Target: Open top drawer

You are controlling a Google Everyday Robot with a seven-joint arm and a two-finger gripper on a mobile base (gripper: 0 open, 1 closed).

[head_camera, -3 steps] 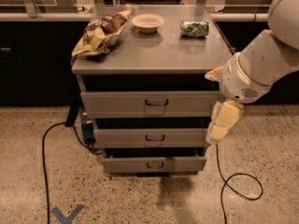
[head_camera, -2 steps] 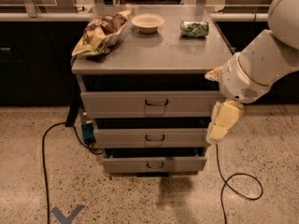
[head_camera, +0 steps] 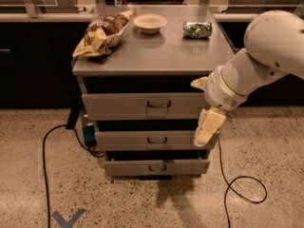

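The robot's cream-coloured gripper (head_camera: 208,127) has moved left and a little lower than a second ago. Then it hung at the right edge of the grey metal cabinet (head_camera: 80,87), mostly beyond it. Now it lies across the right end of the large grey top drawer (head_camera: 123,106) and the narrower grey middle drawer front (head_camera: 123,140). The bulky white arm (head_camera: 259,56) has swung left and down with it.

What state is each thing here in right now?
Top drawer: looks shut, handle untouched.
Middle drawer: looks shut.
Bottom drawer: looks shut.
Gripper: hanging by the drawers' right end, off the handle.
Chip bag: lying on its side.
Bowl: upright, looks empty.
Green pack: lying flat.
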